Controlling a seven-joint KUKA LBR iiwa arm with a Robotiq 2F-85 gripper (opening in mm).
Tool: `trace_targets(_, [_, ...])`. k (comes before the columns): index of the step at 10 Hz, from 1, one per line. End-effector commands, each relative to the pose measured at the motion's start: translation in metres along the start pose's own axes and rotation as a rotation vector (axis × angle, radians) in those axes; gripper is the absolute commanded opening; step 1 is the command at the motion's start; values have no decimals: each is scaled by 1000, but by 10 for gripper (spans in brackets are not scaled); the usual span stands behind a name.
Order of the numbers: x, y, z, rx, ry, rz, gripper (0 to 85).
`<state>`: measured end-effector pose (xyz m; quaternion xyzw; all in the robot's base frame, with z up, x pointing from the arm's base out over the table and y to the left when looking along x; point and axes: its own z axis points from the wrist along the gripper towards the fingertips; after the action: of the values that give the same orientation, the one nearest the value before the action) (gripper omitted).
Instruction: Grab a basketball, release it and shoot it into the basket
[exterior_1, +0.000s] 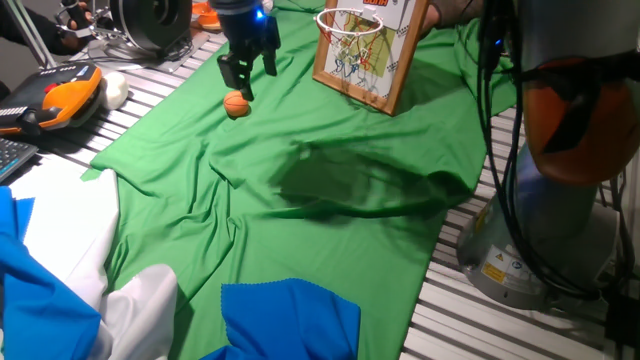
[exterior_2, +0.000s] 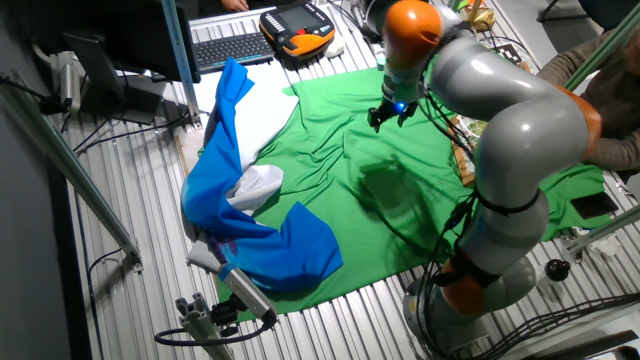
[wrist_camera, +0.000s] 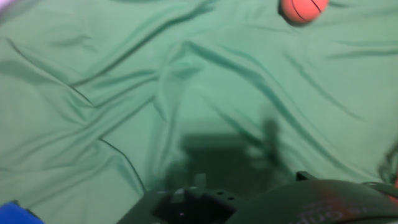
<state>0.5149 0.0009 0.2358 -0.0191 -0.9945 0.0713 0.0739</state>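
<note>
From one fixed view, the gripper (exterior_1: 248, 78) hangs over the green cloth (exterior_1: 330, 190) with its fingers apart and nothing between them. The basketball (exterior_1: 237, 104) lies on the cloth just below the fingertips. The basket (exterior_1: 348, 24) stands to the right on its backboard (exterior_1: 372, 50).

From the other fixed view, the gripper (exterior_2: 390, 113) is above the cloth (exterior_2: 340, 190); the ball is not discernible here.

In the hand view, the basketball (wrist_camera: 303, 9) sits at the top edge on the wrinkled cloth (wrist_camera: 155, 93).
</note>
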Motion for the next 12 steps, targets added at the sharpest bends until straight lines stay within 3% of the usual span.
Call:
trace_targets(1, [0,0,0,24,55,-7,0])
trace_targets(11, [0,0,0,25,52,18,0])
trace_targets(12, [0,1,-1,28,9,19,0])
